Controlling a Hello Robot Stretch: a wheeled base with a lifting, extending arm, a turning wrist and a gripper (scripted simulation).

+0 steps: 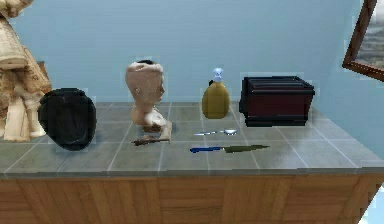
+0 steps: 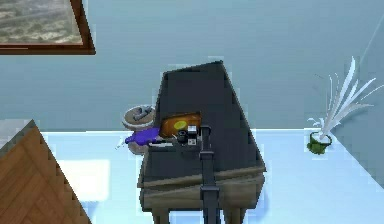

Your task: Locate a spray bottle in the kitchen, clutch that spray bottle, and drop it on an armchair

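The bottle (image 1: pixel 215 99) is standing by the surface's (image 1: pixel 300 152) back edge; the jaws are hanging near a purple thing (image 2: pixel 147 134), their state impossible to tell.

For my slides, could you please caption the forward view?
Tiled counter with bust, yellow bottle, dark box and utensils.

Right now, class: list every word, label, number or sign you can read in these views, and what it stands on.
None can be read. The things on the counter, the dark box and the framed picture show no legible print.
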